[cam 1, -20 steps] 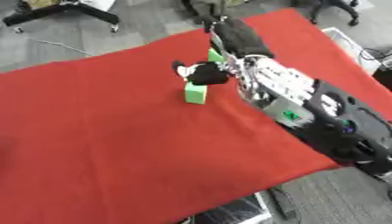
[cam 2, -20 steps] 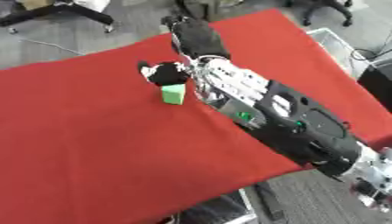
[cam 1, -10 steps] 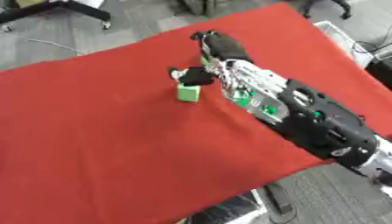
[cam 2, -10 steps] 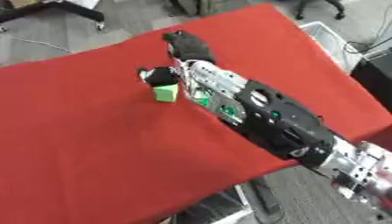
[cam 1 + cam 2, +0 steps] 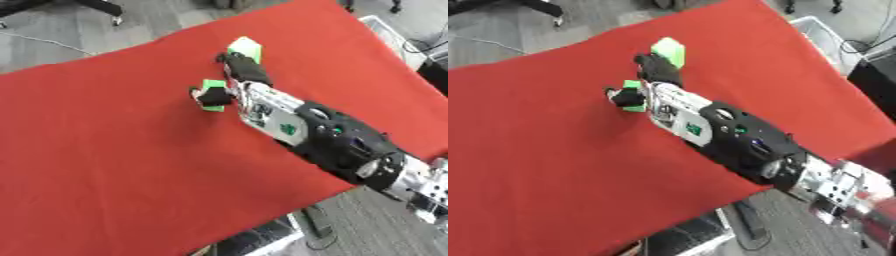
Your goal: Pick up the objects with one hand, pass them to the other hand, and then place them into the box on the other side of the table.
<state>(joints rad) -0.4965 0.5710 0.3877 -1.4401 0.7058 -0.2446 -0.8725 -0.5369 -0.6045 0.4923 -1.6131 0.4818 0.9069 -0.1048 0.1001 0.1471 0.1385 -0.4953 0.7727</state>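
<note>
surface (image 5: pixel 544 165) w/ red cloth fills most of the view, tilted, far edge running up toward 1 o'clock. right arm comes in from 4–5 o'clock, black w/ silver joint near the corner, reaching up-left. robot hand (image 5: pixel 651 87) sits approx at 11 o'clock of centre. small green block (image 5: pixel 630 88) at the hand's 9 o'clock side, dark thumb tip curled on it. second green block (image 5: pixel 669 51), bigger, just beyond the fingers at 12 o'clock, touching or nearly, can't tell. white box (image 5: pixel 822 37) at 2 o'clock off the cloth edge. grey floor, chair leg top left.
</note>
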